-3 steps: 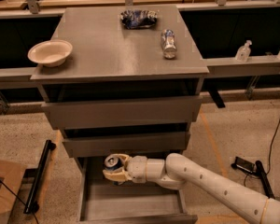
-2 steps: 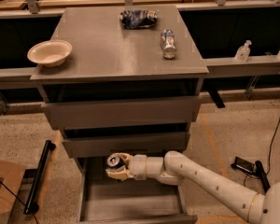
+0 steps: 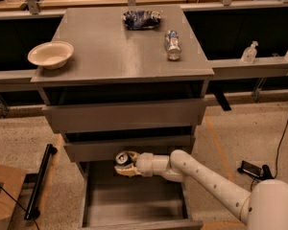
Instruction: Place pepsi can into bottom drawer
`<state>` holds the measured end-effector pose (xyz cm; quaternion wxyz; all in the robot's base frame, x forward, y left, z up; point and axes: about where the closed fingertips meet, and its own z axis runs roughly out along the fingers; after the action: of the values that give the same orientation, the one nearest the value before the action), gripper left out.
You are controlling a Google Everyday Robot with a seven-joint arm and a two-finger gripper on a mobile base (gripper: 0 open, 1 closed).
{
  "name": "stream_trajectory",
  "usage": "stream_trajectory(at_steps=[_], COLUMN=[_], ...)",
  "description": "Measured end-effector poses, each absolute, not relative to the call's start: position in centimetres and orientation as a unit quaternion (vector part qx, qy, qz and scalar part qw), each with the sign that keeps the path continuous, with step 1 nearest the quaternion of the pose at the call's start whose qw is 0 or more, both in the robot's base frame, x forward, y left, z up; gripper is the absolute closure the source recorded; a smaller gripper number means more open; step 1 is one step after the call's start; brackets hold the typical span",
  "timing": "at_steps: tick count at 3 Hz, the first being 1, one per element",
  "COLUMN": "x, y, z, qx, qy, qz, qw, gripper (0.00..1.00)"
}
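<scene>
Over the rear part of the open bottom drawer, the pepsi can is held off the floor by the pincer, which is clenched on the can's body from below and the side. The can is tilted, its silver top turned up and toward the camera, and it sits just under the front of the middle drawer. Against the view of 1.0 s ago, can and pincer are noted slightly further right and deeper toward the cabinet; height appears lower. Judged from this: carrying is nearly done and the can is inside the drawer's outline, but lowering and letting go are not yet done. Small clearance to the middle drawer front is flagged, as is rolling of a tilted can once freed. On the cabinet surface, the bowl, chip bag and drink can are recorded unmoved.
</scene>
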<state>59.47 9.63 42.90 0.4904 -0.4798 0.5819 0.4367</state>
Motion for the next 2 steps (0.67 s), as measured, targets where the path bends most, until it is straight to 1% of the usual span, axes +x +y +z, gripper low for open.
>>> stream_trajectory(at_steps=[1, 2], x=[59.0, 57.5], y=[11.0, 13.0], z=[39.4, 34.0], qx=[-0.476, -0.464], qy=[0.576, 0.574], qz=[0.46, 0.506], qw=[0.479, 0.447], gripper=[1.0, 1.0])
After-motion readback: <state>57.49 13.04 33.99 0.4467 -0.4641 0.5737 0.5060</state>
